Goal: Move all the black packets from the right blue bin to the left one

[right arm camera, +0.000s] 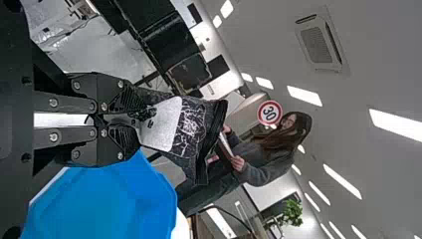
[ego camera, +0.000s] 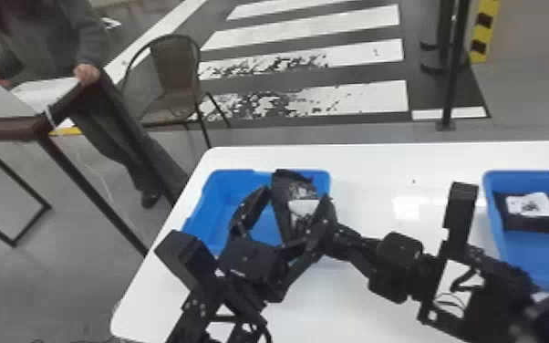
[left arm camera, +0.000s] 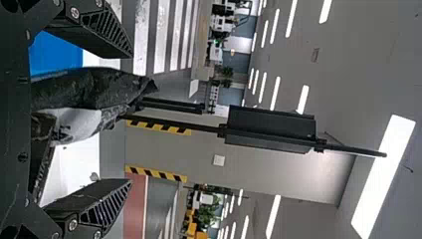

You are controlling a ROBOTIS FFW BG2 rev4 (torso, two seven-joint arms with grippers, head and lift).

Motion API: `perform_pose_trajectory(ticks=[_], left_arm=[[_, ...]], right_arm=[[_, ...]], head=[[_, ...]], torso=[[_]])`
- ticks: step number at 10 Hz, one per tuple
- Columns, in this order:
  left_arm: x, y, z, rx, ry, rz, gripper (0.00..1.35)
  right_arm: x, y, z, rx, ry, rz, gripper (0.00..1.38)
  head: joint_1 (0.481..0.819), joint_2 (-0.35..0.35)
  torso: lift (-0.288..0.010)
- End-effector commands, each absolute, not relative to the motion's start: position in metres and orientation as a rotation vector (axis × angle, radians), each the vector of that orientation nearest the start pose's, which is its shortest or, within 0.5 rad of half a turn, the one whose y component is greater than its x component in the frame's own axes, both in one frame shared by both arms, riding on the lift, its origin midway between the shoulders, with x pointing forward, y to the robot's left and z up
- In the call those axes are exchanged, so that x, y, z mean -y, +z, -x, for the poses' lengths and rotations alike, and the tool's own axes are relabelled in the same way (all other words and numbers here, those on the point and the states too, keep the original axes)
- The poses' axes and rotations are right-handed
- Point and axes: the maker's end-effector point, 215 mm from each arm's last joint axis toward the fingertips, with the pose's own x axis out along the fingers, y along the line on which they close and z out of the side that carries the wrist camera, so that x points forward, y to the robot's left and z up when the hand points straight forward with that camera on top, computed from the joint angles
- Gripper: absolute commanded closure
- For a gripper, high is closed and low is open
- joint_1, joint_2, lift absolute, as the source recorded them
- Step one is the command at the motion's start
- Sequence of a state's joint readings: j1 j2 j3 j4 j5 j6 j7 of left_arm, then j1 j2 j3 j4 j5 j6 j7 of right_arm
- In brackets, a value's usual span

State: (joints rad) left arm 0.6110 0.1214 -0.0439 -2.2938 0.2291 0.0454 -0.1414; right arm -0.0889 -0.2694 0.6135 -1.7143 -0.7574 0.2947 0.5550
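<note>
Nearest the head camera, the left arm [ego camera: 241, 298] comes in from the bottom edge, over the desk's near left part, and ends at the left gripper [ego camera: 289, 198] above the left blue bin [ego camera: 212, 200]. Its two fingers [left arm camera: 102, 204] stand well apart in the left wrist view, one on either side of the held black packet [ego camera: 285, 200], with a gap between each finger and the packet.

Coming in from the right, the right arm [ego camera: 399, 260] crosses the desk in front of the stretch between the two bins and reaches toward the same packet. In the right wrist view the right gripper [ego camera: 349, 239] is clamped on one end of it, beside the white label [right arm camera: 161, 124], while the other end sticks out past the fingertips. Seen from the head, the packet stands on end over the right part of the left bin, leaning slightly.

That bin sits near the far left corner of the white desk [ego camera: 365, 168]. Farther right, also near the desk's far edge, is the right blue bin [ego camera: 492, 214]. Inside, toward its far side, lies at least one black packet [ego camera: 526, 223] with a white label; I cannot tell whether it is more than one. Beyond the desk, a brown chair [ego camera: 173, 68] stands beside white floor stripes [ego camera: 308, 23].
</note>
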Motion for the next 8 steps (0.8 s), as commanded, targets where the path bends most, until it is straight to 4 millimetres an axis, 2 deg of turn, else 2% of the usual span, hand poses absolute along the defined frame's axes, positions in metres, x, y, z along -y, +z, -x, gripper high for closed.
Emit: perform_pose_trajectory(ticks=[1,2,4,5,6,8], left_arm=[[-0.162,-0.265,-0.414,0.03,-0.301,0.207,0.15],[-0.156,-0.27,-0.415,0.004,-0.321,0.237,0.21],[-0.156,-0.282,-0.415,-0.035,-0.307,0.252,0.87],[-0.159,-0.283,-0.414,-0.036,-0.288,0.243,0.91],[-0.16,-0.277,-0.412,-0.013,-0.26,0.221,1.17],[-0.163,-0.273,-0.408,0.001,-0.229,0.231,1.22]], right_arm=[[-0.123,-0.32,-0.399,-0.277,1.245,-0.509,1.07],[-0.123,-0.321,-0.399,-0.279,1.244,-0.513,1.07],[-0.123,-0.32,-0.399,-0.279,1.245,-0.519,1.07],[-0.122,-0.322,-0.399,-0.284,1.242,-0.524,1.07],[-0.122,-0.321,-0.399,-0.282,1.242,-0.53,1.07],[-0.121,-0.319,-0.401,-0.274,1.239,-0.535,1.07]], head=[[0.695,0.35],[0.695,0.35],[0.695,0.35],[0.695,0.35],[0.695,0.35],[0.695,0.35]], torso=[[-0.14],[-0.14],[-0.14],[-0.14],[-0.14],[-0.14]])
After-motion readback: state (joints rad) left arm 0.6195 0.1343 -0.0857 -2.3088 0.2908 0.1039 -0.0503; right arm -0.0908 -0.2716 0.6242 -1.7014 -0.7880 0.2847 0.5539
